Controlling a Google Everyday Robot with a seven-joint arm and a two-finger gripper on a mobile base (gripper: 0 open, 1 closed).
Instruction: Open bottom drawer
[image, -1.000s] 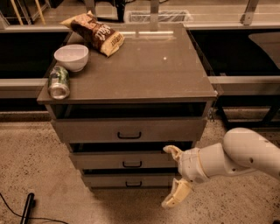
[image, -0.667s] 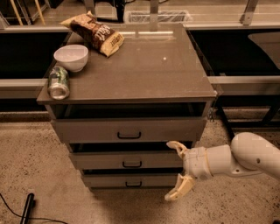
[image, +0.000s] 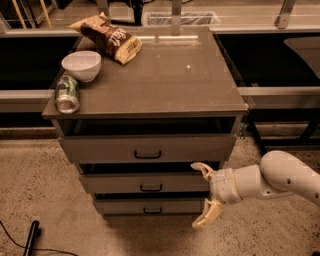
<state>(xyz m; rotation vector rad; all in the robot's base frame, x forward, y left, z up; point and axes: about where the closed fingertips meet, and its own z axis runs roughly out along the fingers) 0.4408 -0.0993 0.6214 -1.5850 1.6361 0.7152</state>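
My gripper is in the lower right of the frame, just by the right end of the drawer fronts. Its two fingers are spread wide apart and hold nothing.

The bottom drawer is low in the middle of the frame, the lowest one under the table. It looks shut or nearly shut. I think it is hard and stiff, so it will not bend or break. It may slide out straight if I pull it toward me. It could feel a bit heavy if there is stuff inside, and I cannot see inside.

The best place to hold is the small black handle in the middle of its front. The flat front gives nothing to grab.

Now I count. There are three drawers: the bottom one, the middle drawer and the top drawer. Each has one black handle. On the table, in the upper left, are one white bowl, one can lying on its side, and one chip bag.
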